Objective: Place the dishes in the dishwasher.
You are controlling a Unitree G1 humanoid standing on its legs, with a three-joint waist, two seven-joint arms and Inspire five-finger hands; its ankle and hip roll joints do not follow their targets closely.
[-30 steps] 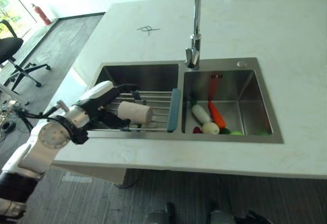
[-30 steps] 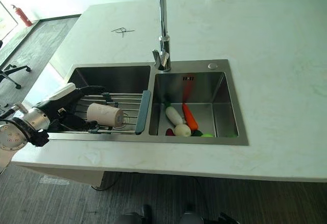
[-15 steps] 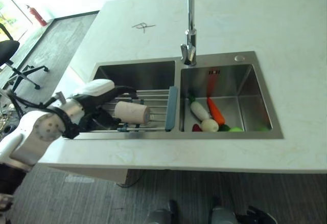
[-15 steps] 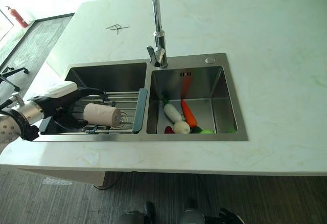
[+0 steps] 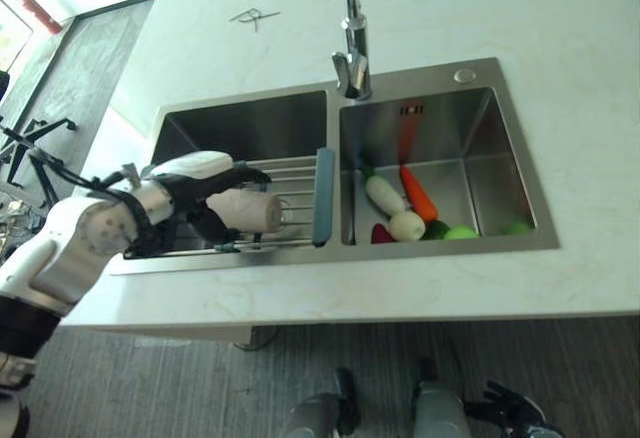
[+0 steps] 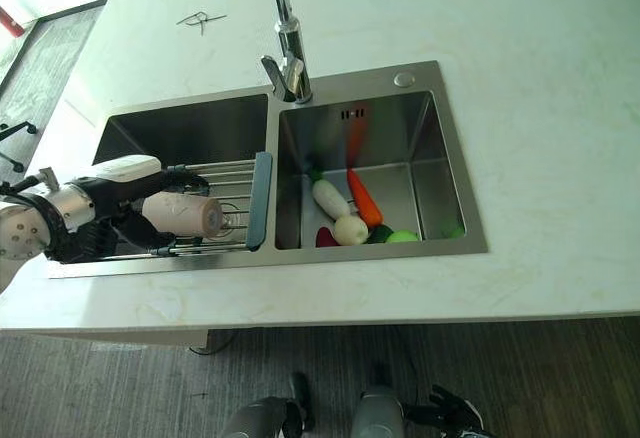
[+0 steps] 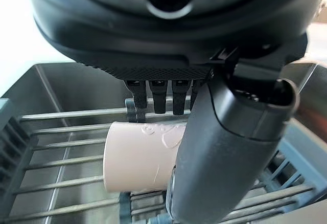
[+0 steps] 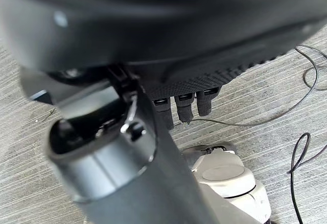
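A pale pink cup (image 5: pixel 248 210) lies on its side on the wire rack (image 5: pixel 292 172) that spans the left basin of the steel sink (image 5: pixel 250 123). My left hand (image 5: pixel 196 194) reaches in over the rack from the left, fingers curled over the cup's far side and thumb across its near side. The left wrist view shows the cup (image 7: pixel 138 155) between the fingers (image 7: pixel 158 96) and the thumb (image 7: pixel 225 152). My right hand (image 8: pixel 153 45) hangs idle above the grey floor, fingers relaxed and holding nothing.
The rack ends in a blue-grey bar (image 5: pixel 322 196) at the divider. In the right basin lie a white radish (image 5: pixel 385 196), a carrot (image 5: pixel 420 193), a white ball (image 5: pixel 407 225) and green pieces (image 5: pixel 460 231). A tall faucet (image 5: pixel 352 48) stands behind. White counter (image 5: pixel 560 18) surrounds the sink.
The camera has shifted, so the sink sits higher and further left in view. My left hand has come down round the cup but has not closed on it.
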